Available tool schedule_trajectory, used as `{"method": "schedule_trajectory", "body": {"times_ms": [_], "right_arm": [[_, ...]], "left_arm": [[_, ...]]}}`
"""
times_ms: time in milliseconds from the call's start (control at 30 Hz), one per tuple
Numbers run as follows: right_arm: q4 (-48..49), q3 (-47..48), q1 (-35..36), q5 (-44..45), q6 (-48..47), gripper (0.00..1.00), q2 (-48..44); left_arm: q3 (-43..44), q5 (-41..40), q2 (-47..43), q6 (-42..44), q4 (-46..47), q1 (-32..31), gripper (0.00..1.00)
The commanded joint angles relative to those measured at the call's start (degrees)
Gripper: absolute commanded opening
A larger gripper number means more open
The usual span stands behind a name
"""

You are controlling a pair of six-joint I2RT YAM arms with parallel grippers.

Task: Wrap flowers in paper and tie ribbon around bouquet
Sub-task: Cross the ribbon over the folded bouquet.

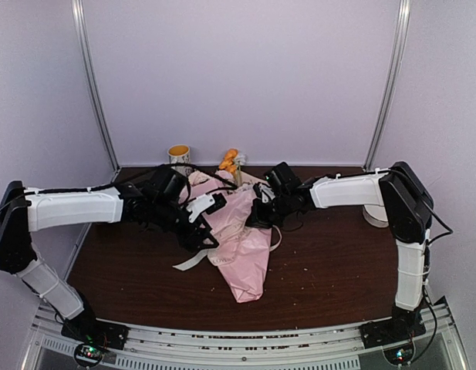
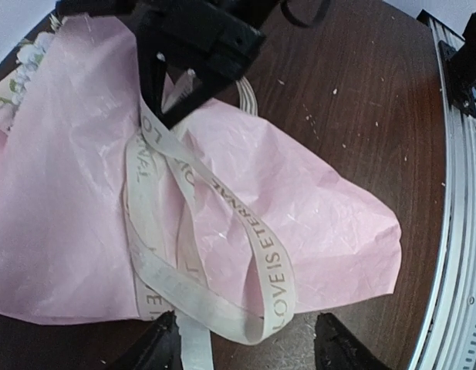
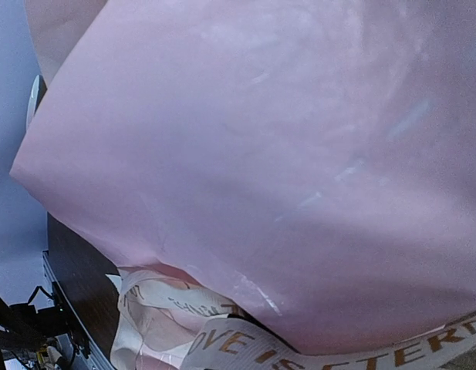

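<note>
Surface: dark brown wooden table (image 1: 338,270) flecked with pale crumbs; pale lilac walls (image 1: 238,69) behind, metal rail (image 1: 245,351) along the near edge
Bouquet: the bouquet (image 1: 249,254) lies on the table between the two sets of jaws, narrow end toward the rail, wide end toward the back wall
Paper: the paper (image 2: 315,208) is pale pink and creased, rolled into a cone; it fills nearly the whole right wrist view, directly ahead of those jaws
Flowers: the flowers (image 1: 231,160) show orange blooms at the wide end, beyond both sets of jaws; white and lilac blooms sit at the edge of the left wrist view
Ribbon: the ribbon (image 2: 272,262) is cream, printed "LOVE IS ETERNAL", and crosses the middle of the cone in several strands – one folded loop ends between the left jaws, and a loose tail lies on the table on their outer side
Left gripper: the left gripper (image 2: 249,351) has its jaws spread apart and grips nothing; one of its fingers (image 2: 162,348) stands on each side of the ribbon loop
Right gripper: the right gripper (image 2: 160,117) has its jaws clenched, tips meeting on a strand of the ribbon over the cone
Mug: the mug (image 1: 178,154) stands upright at the back, beyond the left jaws, near the wide end
Other: a white round object (image 1: 373,216) sits behind the right forearm – partly hidden
</note>
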Motion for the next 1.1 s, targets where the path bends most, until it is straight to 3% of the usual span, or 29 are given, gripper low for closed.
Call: {"method": "schedule_trajectory", "body": {"times_ms": [0,167,300,533,667,733,900,1067], "right_arm": [[1.1,0.2,0.2,-0.4,0.2,0.0,-1.5],[1.0,-0.2,0.4,-1.1,-0.1,0.0,-2.2],[1.4,-1.7,0.4,-1.5,-0.2,0.0,-3.9],[3.2,-3.8,0.5,-3.4,0.4,0.0,-5.9],[3.5,-3.8,0.5,-3.7,0.6,0.0,-6.3],[3.6,-4.0,0.5,-3.9,0.6,0.0,-6.7],[3.6,-5.1,0.5,-4.3,0.5,0.0,-8.3],[2.1,-7.3,0.5,-4.2,0.0,0.0,-10.1]], "left_arm": [[6.9,-1.1,5.8,2.5,1.8,1.5,0.65],[15.1,-7.2,16.7,2.9,1.0,1.8,0.67],[20.0,-9.7,22.1,0.5,-0.9,3.2,0.54],[18.4,-3.5,23.7,1.5,0.2,3.9,0.57],[18.8,-1.3,25.2,2.1,-0.3,3.9,0.52],[18.8,-0.7,25.6,2.2,-0.5,3.8,0.43],[18.7,-2.7,26.2,2.3,-0.8,3.8,0.0],[17.5,-8.9,24.6,-0.3,2.0,4.3,0.0]]}}
